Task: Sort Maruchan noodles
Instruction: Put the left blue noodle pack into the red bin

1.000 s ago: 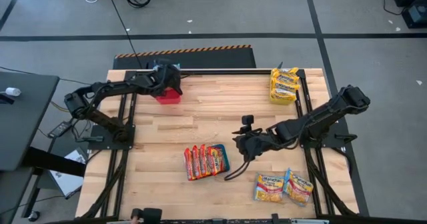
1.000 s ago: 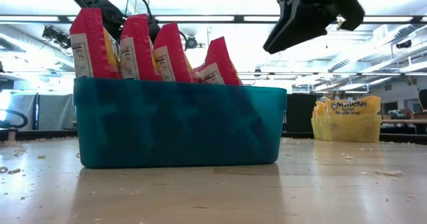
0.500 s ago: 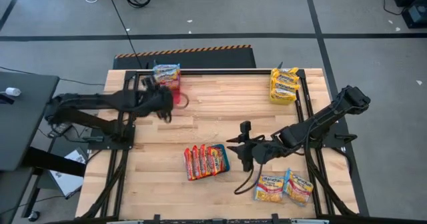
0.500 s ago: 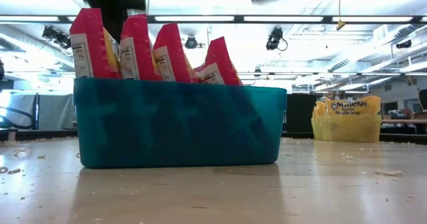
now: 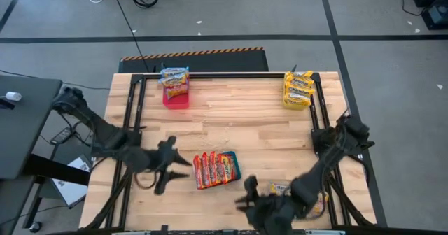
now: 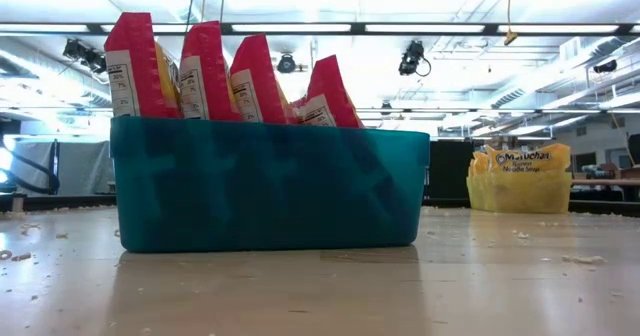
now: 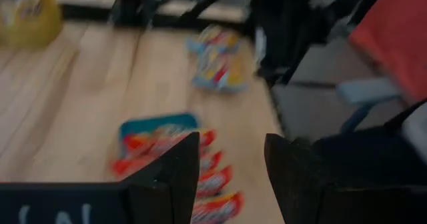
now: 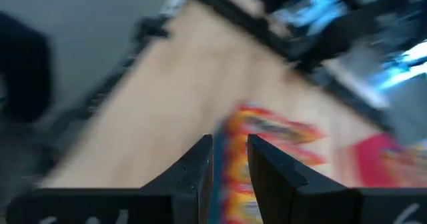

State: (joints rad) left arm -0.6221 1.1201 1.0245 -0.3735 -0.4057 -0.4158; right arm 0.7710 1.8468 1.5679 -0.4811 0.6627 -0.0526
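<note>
Currently, high view: left gripper [image 5: 166, 166] at lower left, fingers apart and empty, beside the teal tray [image 5: 233, 166] of red packets [image 5: 210, 170]. Right gripper [image 5: 260, 201] at bottom centre over two loose packets [image 5: 281, 188]; more sit in the red bin [image 5: 176, 98] and yellow bin [image 5: 297, 89].

Left wrist view: jaws parted, nothing between.

Right wrist view: narrow gap, empty. Step, judged: reaching for a loose packet; next, descend and close.

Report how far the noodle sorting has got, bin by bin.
Done: red-orange packets stand in the teal bin, yellow packets fill the yellow bin at the far right corner, and several packets sit in the red bin. In hand: nothing; the left gripper is open and empty beside the teal bin. Left: loose packets at the near edge, under the right gripper.
</note>
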